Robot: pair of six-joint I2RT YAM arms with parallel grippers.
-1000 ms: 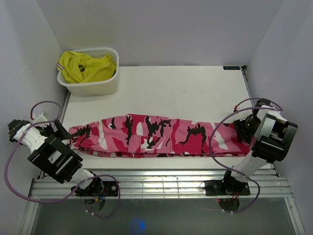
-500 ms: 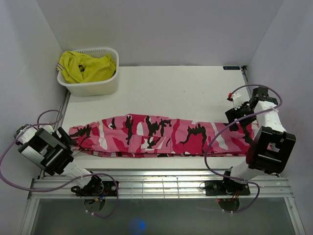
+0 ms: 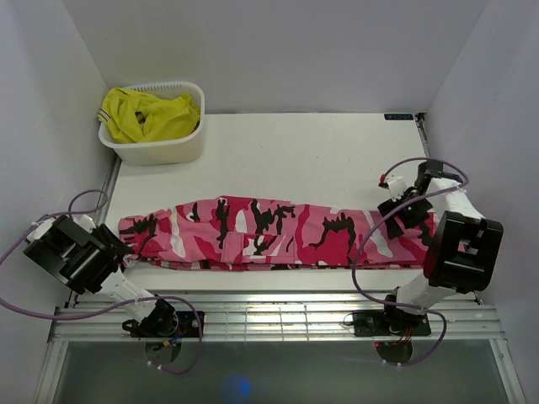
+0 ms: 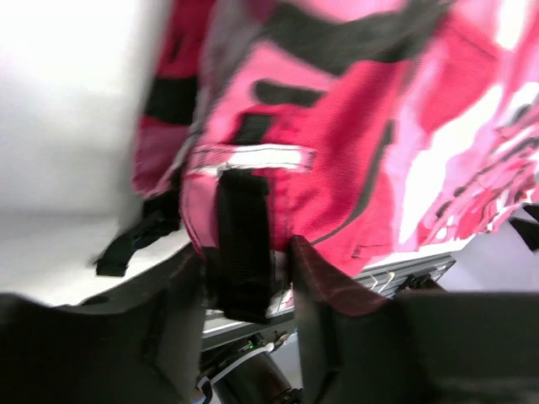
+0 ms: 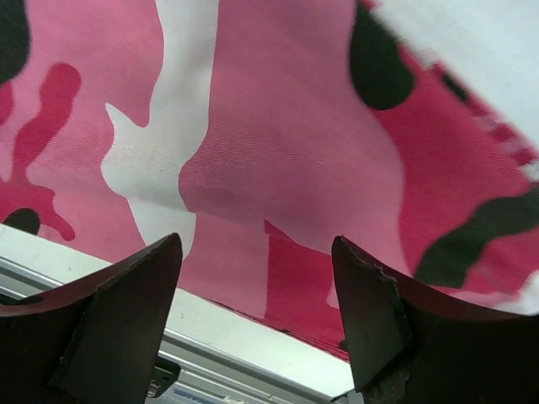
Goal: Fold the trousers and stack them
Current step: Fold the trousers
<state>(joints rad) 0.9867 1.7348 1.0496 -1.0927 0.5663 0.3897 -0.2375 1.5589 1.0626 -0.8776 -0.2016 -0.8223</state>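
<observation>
The trousers (image 3: 269, 231) lie flat along the near part of the table (image 3: 320, 156), stretched from left to right, with the far half of the table bare. The near edge of the fabric runs just beside the table's near rim.

Left gripper (image 4: 244, 261): positioned at the left end of the trousers. Its fingers (image 4: 181, 311) stand either side of a black strap (image 4: 242, 244) on the pink fabric edge. The fabric fills the gap. The view is blurred, but the jaws are still closing and not yet clamped on it.

Right gripper (image 5: 257, 244): positioned over the right end of the trousers, jaws spread wide apart, nothing held between them.

A white basket (image 3: 156, 150) stands at the far left corner, holding a yellow garment (image 3: 147, 116).
</observation>
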